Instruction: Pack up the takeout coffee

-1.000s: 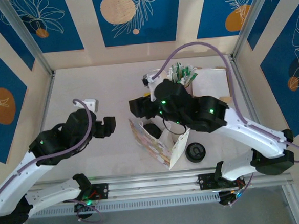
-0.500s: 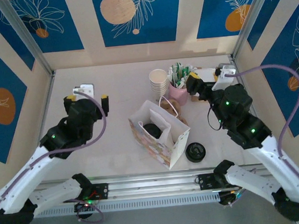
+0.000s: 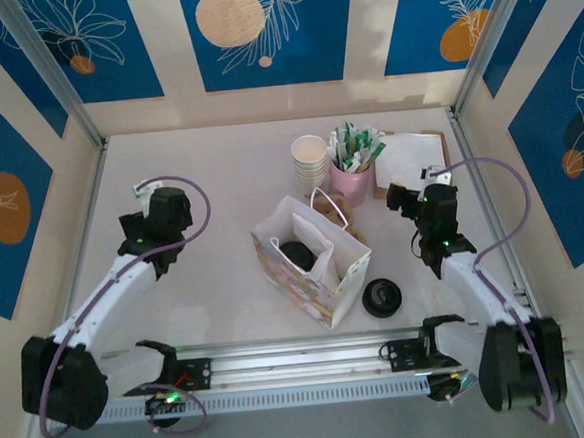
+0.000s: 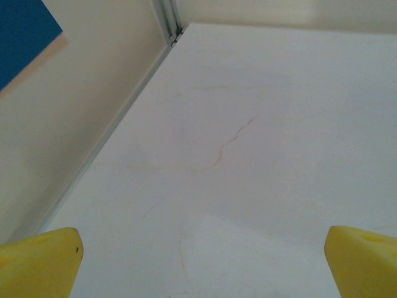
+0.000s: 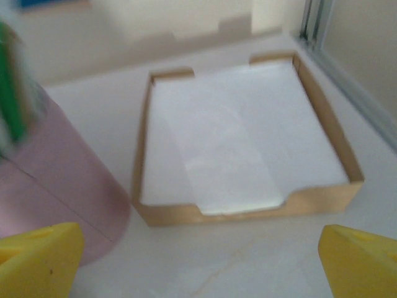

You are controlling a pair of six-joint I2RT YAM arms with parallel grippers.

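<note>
Coffee (image 3: 297, 255) sits in bag (image 3: 296, 279), centre. L gripper (image 4: 198, 261) wide, bare table (image 4: 260, 143) ahead, wall (image 4: 62, 124) at left. R gripper (image 5: 198, 261) wide, facing tray (image 5: 329, 195) btw pink cup (image 5: 56, 180) & rail (image 5: 316, 31).

Bag (image 3: 288, 277) sits mid-bench (image 3: 217, 154), with the takeout coffee (image 3: 297, 255) inside it. Loose lid (image 3: 382, 298) is on the bench just right of the bag's near corner. Row behind the bag, left to right: cup stack (image 3: 310, 160), packet holder (image 3: 352, 182), napkin tray (image 3: 413, 155). Left tool (image 3: 155, 188) is well left of the bag. Right tool (image 3: 409, 195) is right of the bag, just in front of the tray.
</note>
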